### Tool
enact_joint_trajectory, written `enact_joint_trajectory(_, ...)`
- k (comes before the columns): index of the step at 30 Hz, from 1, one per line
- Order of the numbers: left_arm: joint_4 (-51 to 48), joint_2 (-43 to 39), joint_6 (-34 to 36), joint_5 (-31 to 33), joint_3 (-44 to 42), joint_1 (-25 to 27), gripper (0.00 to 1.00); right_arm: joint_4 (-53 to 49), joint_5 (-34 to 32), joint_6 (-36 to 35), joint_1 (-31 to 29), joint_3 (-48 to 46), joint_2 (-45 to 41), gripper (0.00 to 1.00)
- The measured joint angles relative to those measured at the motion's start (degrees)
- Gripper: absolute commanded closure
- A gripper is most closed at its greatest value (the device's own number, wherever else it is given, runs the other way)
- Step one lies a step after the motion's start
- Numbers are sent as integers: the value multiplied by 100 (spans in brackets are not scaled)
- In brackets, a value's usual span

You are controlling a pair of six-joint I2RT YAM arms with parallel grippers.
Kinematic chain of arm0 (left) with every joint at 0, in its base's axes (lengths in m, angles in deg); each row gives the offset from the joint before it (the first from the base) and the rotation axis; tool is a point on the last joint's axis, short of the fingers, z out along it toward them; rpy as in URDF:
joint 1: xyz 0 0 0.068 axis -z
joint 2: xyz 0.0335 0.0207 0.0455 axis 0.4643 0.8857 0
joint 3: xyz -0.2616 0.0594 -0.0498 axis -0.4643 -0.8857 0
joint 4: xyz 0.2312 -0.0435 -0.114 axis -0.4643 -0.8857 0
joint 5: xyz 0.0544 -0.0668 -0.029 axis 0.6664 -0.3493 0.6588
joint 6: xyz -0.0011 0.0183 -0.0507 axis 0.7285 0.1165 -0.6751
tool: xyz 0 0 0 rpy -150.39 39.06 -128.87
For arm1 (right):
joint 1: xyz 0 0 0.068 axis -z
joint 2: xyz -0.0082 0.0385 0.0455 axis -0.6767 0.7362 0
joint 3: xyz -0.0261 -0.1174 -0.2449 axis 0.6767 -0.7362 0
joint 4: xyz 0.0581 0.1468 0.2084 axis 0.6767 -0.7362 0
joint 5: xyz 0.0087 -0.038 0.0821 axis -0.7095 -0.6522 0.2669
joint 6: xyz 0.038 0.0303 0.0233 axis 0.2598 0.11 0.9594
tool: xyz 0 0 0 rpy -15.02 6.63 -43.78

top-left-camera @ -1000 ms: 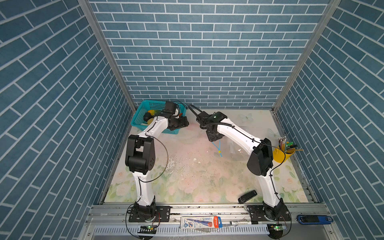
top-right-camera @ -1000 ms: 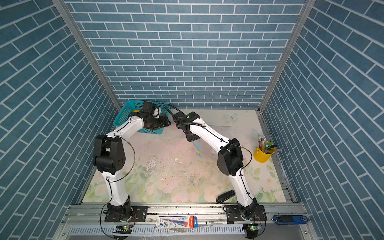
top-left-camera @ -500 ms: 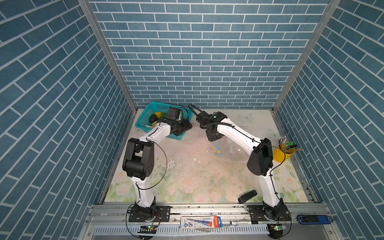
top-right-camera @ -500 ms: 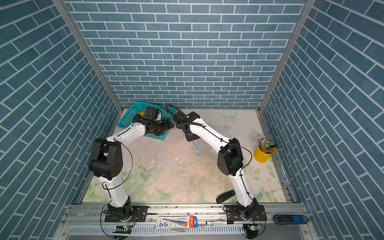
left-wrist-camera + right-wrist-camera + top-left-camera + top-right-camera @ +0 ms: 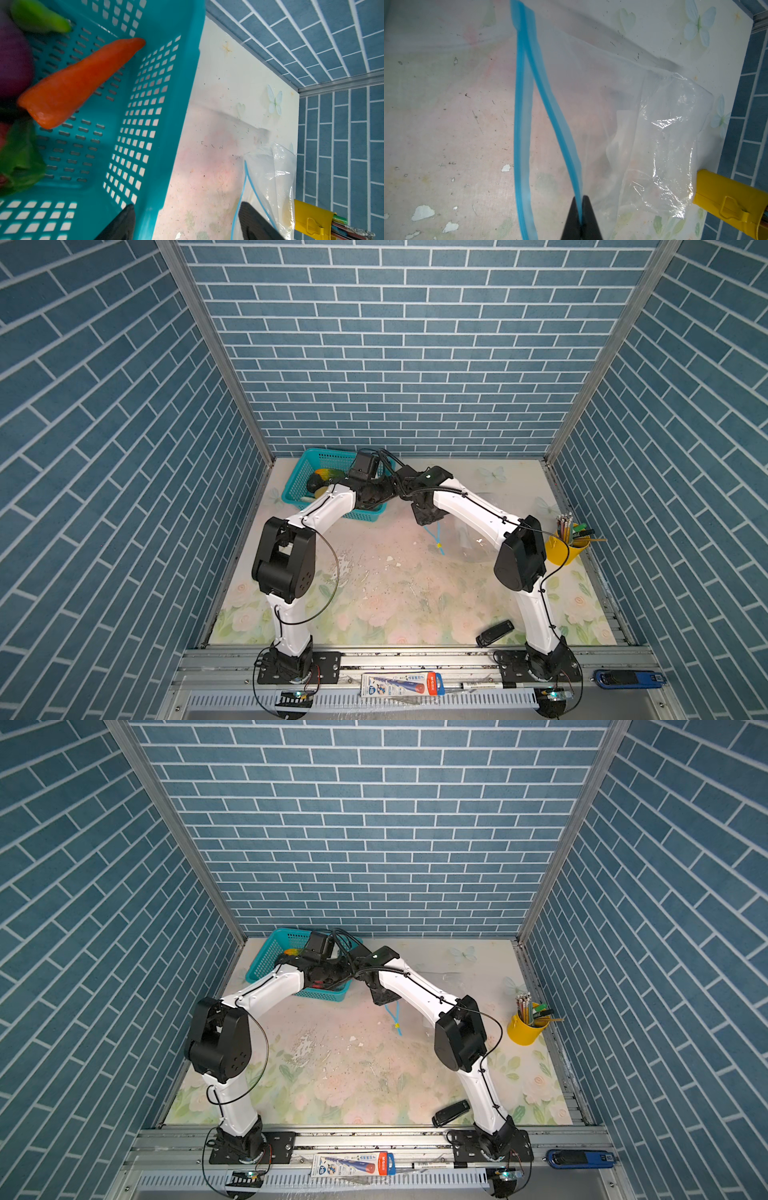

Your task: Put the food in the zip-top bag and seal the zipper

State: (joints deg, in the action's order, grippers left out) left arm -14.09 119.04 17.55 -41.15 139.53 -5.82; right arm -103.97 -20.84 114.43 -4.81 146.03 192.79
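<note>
Far left of the table point(image 5: 374, 572): teal mesh basket point(image 5: 297, 485), close to the far-left corner of the brick-patterned walls. Within the basket: the food point(image 5: 326, 476).

Closer, in the left wrist view: orange carrot point(image 5: 76, 83) aslant on the basket floor, with a green piece point(image 5: 39, 18), a purple piece point(image 5: 12, 62) and a red piece with a green leafy top point(image 5: 18, 162) at the frame edge, all three blurred.

Left hand point(image 5: 188, 218): released, fingers point(image 5: 120, 226) spread wide, the basket's right wall between them; one tip before the basket, the other before the bag's mouth. Contact with either not discernible.

Right of the basket, toward the far side: zip-top bag point(image 5: 664, 135), clear and crinkled, lying on the table, mouth facing left, a pale rectangle showing through the plastic.

Along the mouth: zipper point(image 5: 558, 124), parted into two light blue strips, meeting toward the near end, near the yellow slider tab point(image 5: 439, 545), apart toward the far end.

Right hand point(image 5: 580, 205): clenched on one strip of the zipper, that strip running from the hand down to the slider tab in both top views.

Right edge of the table: yellow cup point(image 5: 569, 549) of pencils, near the bag. Near edge, toward the right: small black device point(image 5: 494, 632).
</note>
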Motion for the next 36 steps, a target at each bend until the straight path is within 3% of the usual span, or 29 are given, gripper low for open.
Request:
enact_joint_trajectory(5,-463,-269,793,295,411,-455,14,66,22,0,0,-52,-2,100)
enact_joint_trajectory(10,-903,-345,1364,511,734,-1255,14,74,42,-2,-7,-52,-2,100)
enact_joint_trajectory(19,-1414,-140,1683,459,599,-2046,13,74,63,-7,-11,-52,-2,100)
enact_joint_trajectory(36,-1436,42,1690,284,195,-2229,13,70,61,-7,-22,-48,-2,100)
